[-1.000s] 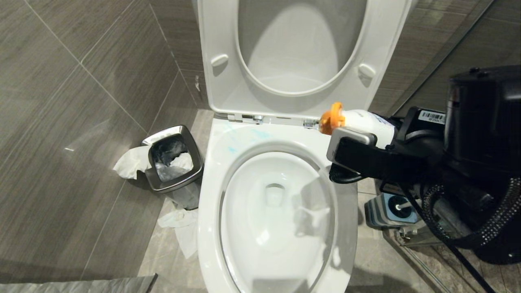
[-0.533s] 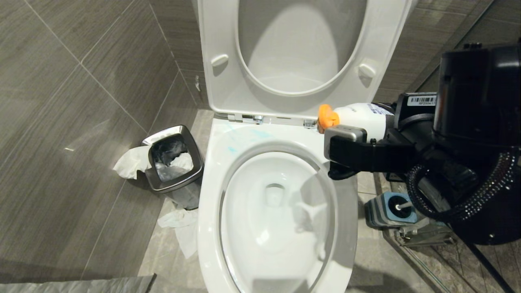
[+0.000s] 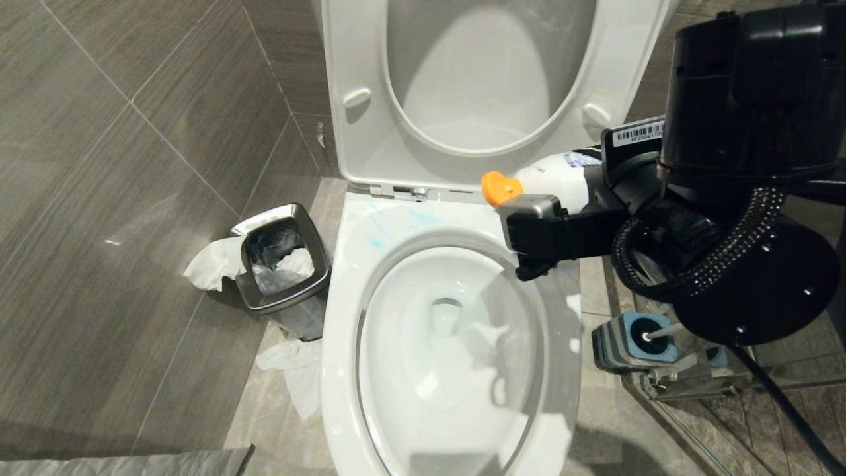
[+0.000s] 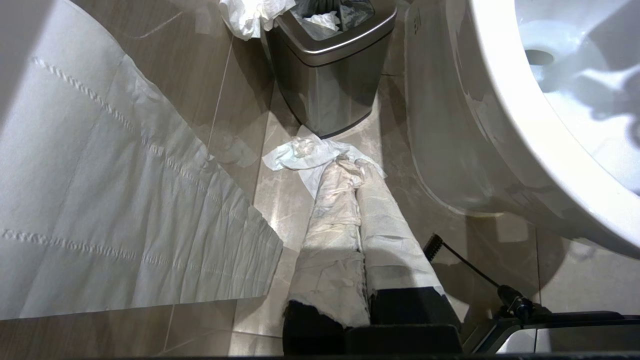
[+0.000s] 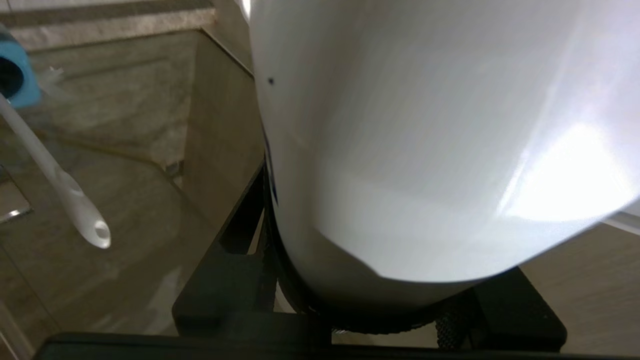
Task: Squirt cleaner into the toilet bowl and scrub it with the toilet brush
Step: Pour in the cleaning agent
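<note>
Right end effector (image 3: 562, 198) grips white bottle (image 3: 555, 177), orange cap over toilet bowl (image 3: 344, 277) rim.

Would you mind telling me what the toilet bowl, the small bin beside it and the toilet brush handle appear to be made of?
Toilet bowl: glossy white ceramic, judging by its sharp reflections. Bin: apparently brushed steel, with a dull grey sheen, lined with a dark bag. Toilet brush handle: probably smooth white plastic, slim with a rounded moulded tip.

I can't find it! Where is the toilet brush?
The toilet brush stands in its blue holder on the floor, right of the toilet bowl in the head view.
</note>
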### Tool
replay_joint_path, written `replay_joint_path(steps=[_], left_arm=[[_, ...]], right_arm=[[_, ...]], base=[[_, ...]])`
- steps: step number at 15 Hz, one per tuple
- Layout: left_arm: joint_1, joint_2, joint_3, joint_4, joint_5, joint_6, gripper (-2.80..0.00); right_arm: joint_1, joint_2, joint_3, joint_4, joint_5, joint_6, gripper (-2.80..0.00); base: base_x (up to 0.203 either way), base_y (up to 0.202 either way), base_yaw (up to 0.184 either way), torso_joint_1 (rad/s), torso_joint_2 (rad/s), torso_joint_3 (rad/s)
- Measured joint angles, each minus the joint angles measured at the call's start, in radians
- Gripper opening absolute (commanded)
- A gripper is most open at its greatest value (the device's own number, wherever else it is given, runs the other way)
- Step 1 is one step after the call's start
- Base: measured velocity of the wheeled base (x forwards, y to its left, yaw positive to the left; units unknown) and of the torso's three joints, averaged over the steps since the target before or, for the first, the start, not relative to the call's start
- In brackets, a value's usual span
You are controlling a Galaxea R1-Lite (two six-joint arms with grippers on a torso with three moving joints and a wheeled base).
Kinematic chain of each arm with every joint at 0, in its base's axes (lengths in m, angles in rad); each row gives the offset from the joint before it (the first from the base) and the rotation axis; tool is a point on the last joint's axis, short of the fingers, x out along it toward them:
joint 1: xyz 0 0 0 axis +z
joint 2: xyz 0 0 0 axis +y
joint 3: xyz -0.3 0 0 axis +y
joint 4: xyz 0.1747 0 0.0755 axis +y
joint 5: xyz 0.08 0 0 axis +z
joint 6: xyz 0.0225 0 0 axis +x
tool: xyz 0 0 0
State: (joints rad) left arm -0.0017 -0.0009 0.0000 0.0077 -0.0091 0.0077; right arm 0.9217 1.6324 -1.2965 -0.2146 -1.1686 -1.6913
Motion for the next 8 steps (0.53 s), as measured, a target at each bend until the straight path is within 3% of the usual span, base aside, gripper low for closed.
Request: replay_joint_path(steps=[4, 8], left_arm=[[0.000, 0.000, 0.000, 0.000, 0.000, 0.000, -2.80], [0.000, 0.000, 0.000, 0.000, 0.000, 0.001, -2.80]], right_arm=[[0.010, 0.012, -0.014, 0.000, -0.088, -0.031, -2.80], [0.023, 0.018, -0.039, -0.001, -0.106, -0.121, -2.80]], base=[[0.000, 0.000, 0.000, 0.000, 0.00, 0.000], [0.000, 0.000, 0.000, 0.000, 0.00, 0.000]])
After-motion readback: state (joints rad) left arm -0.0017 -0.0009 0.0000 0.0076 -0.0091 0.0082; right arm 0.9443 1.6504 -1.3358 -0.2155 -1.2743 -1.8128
